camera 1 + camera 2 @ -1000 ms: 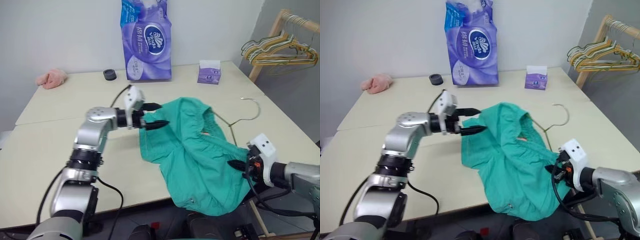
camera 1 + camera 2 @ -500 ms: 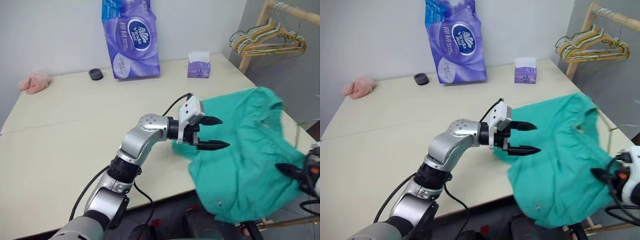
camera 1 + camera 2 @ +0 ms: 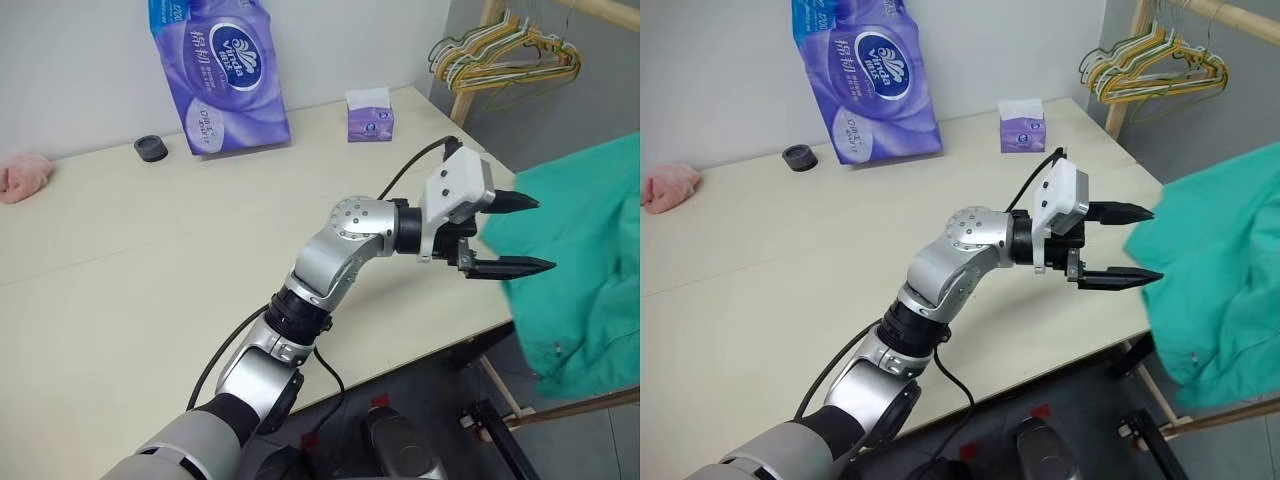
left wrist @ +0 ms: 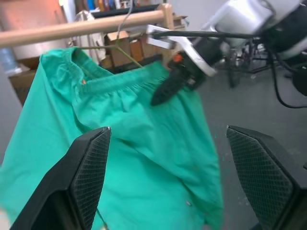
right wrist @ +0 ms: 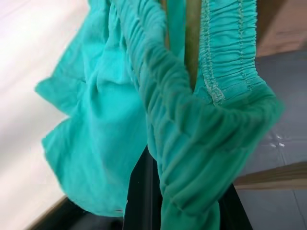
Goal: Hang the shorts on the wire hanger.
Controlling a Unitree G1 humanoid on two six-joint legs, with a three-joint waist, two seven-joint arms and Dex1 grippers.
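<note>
Teal-green cloth shorts (image 3: 590,270) with a gathered elastic waistband: a second ago they lay draped over the table's near right corner; now they hang clear of it, at three o'clock in the head views, past the table's right edge. The thin grey wire hanger that lay partly under them came along: the left wrist view shows its hook at the wooden rail and its arms running into the waistband.

Right gripper (image 4: 165,91): its black fingers are pressed together on the waistband, seen from the left wrist view in front of a wooden rail; its own wrist view shows the gathered band (image 5: 187,143) bunched over the fingers.

Left gripper (image 3: 505,235): fingers spread wide, holding nothing. It has swung from the shorts' left edge across to the table's right side and now points at the hanging cloth from nine o'clock.

Pale tabletop (image 3: 150,260): bare where the garment was.

Judgement: the shorts are on the hanger, being hung on the rail; expect the right gripper to let go next.
</note>
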